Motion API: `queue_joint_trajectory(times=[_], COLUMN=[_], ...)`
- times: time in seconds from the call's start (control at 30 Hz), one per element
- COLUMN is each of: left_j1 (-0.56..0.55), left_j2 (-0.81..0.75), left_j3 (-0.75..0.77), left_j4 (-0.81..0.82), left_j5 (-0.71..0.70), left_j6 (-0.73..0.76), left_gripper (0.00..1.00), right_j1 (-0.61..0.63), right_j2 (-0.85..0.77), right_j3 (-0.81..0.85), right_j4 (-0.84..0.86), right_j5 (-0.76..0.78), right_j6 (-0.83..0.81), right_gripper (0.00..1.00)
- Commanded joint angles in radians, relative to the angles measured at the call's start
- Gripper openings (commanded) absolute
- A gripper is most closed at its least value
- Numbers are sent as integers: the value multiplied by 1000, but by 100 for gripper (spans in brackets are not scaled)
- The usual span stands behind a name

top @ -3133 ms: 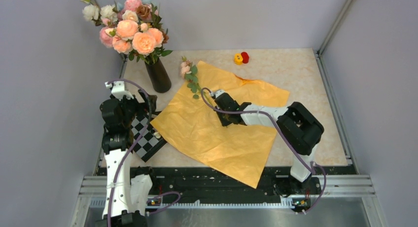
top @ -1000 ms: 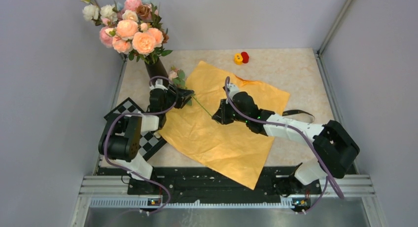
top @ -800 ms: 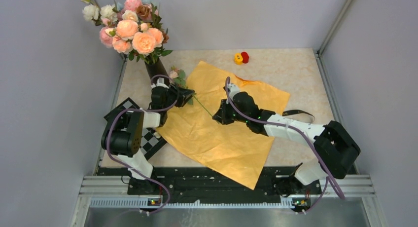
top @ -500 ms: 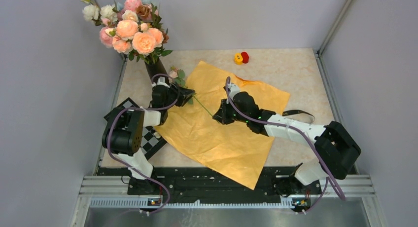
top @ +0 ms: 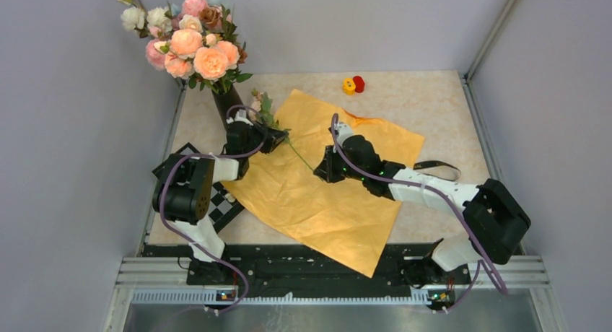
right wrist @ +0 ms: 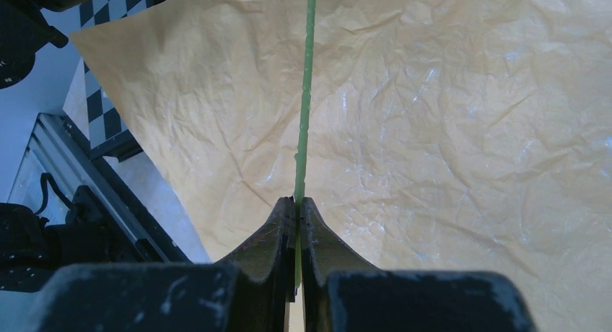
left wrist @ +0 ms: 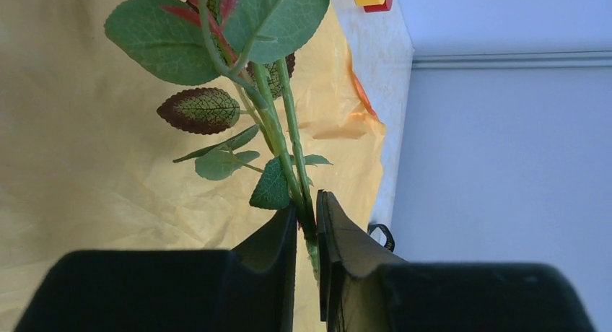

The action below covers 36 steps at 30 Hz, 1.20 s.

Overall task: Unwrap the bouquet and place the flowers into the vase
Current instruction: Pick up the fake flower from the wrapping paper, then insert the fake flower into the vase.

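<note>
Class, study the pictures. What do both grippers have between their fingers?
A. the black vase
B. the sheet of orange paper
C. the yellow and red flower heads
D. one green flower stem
D: the right gripper pinches the bare end of the green stem over the orange paper, and the left gripper is closed on the same stem just below its leaves.

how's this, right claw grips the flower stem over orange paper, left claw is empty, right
No: the left wrist view shows the left claw shut on the flower stem too. The right claw does grip it over the orange paper.
</note>
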Motion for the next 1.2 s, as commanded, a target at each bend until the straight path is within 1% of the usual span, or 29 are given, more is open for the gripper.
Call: queue_joint_trajectory(times=[0.0,0.1,0.2,0.23,0.33,0.4,0.47,0.6,0.67,0.77,0.87,1.03,1.1,1.17], left_j1=[-9,-12,-17,-19,-27,-33,-40,-61,-75,-96,-118,-150,-166,-183], left_j2=[-19,-28,-40,-48,-72,-93,-118,-174,-209,-257,-301,-374,-409,-454], left_j3=[36,40,39,38,33,22,9,-28,-57,-104,-149,-205,-216,-221], left_j4=[22,24,31,34,36,54,89,160,189,240,298,393,400,366], left_j5=[-1,3,7,8,6,10,21,61,73,90,116,179,201,207], left_j6=[12,11,5,5,2,-2,4,44,69,113,160,218,258,311], left_gripper=[6,0,0,0,0,0,0,0,0,0,0,0,0,0], right_j1=[-6,-6,-6,-6,-6,-6,-6,-14,-35,-87,-127,-150,-150,-150], right_j2=[-49,-58,-68,-70,-88,-99,-110,-137,-152,-166,-173,-196,-208,-226], right_j3=[1,2,8,9,-1,-5,-5,-6,-13,-34,-47,-54,-57,-67], right_j4=[14,-5,-32,-39,-38,-38,-37,-32,-15,36,72,117,135,159], right_j5=[13,28,34,35,34,35,37,28,-6,-101,-181,-289,-319,-341], right_j6=[-28,-36,-46,-48,-55,-62,-68,-71,-62,-40,-33,-56,-61,-65], right_gripper=[0,0,0,5,25,34,41,47,50,53,54,54,54,55])
